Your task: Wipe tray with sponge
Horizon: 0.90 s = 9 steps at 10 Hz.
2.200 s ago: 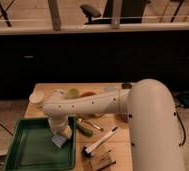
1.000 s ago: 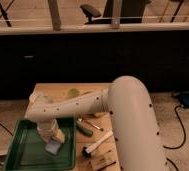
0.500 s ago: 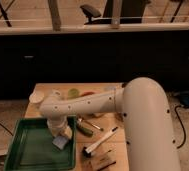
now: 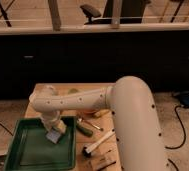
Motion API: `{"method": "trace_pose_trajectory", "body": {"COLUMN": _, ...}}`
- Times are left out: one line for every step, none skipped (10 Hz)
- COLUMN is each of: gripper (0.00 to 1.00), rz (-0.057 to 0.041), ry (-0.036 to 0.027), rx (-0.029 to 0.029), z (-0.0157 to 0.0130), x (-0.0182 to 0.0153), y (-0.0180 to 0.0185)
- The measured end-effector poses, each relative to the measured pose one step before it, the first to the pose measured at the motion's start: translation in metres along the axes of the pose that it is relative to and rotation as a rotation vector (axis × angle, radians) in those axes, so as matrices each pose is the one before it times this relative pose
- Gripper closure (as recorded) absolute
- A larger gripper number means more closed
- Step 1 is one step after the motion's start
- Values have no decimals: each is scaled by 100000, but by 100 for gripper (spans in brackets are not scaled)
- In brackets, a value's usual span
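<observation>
The green tray (image 4: 28, 152) lies at the front left of the wooden table. My white arm reaches across from the right and bends down over the tray's far right part. My gripper (image 4: 54, 131) points down into the tray there. A pale blue-grey sponge (image 4: 53, 135) sits under the gripper, against the tray floor near its far right corner. The arm's wrist hides the fingers.
A black-and-white brush (image 4: 94, 145) lies on the table right of the tray. A green object (image 4: 84, 129) and a thin utensil (image 4: 92, 123) lie by the tray's far right corner. Small brown pieces (image 4: 102, 161) lie at the front. A dark wall stands behind the table (image 4: 103, 90).
The arm swept left over the tray with the sponge, then back right and left again; the sponge now sits farther left and farther back in the tray than a second ago.
</observation>
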Motion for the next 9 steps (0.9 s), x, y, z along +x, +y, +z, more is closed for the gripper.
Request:
{"method": "trace_pose_trajectory", "body": {"gripper": 100, "rz": -4077, "ry": -1117, "rx": -886, "z": 258, "x": -561, "y": -799}}
{"method": "trace_pose_trajectory", "body": {"gripper": 100, "rz": -3789, "ry": -1422, "rx": -1238, "z": 296, "x": -946, "y": -66}}
{"method": "trace_pose_trajectory", "body": {"gripper": 100, "rz": -1836, "ry": -1024, "rx": -602, "z": 179, "x": -796, "y": 75}}
{"method": "trace_pose_trajectory", "body": {"gripper": 100, "rz": -1865, "ry": -1436, "rx": -832, "z": 302, "x": -1118, "y": 327}}
{"method": "trace_pose_trajectory", "body": {"gripper": 100, "rz": -1430, "ry": -1613, "rx": -733, "z": 281, "x": -1147, "y": 599}}
{"method": "trace_pose_trajectory", "body": {"gripper": 100, "rz": 186, "ry": -1260, "rx": -761, "z": 277, "x": -627, "y": 1121}}
{"method": "trace_pose_trajectory", "body": {"gripper": 100, "rz": 1813, "ry": -467, "rx": -658, "z": 120, "x": -123, "y": 1353}}
{"method": "trace_pose_trajectory", "body": {"gripper": 100, "rz": 2781, "ry": 10, "rx": -626, "z": -38, "x": 93, "y": 1713}}
{"method": "trace_pose_trajectory", "body": {"gripper": 100, "rz": 3522, "ry": 671, "rx": -97, "z": -144, "x": 533, "y": 1544}}
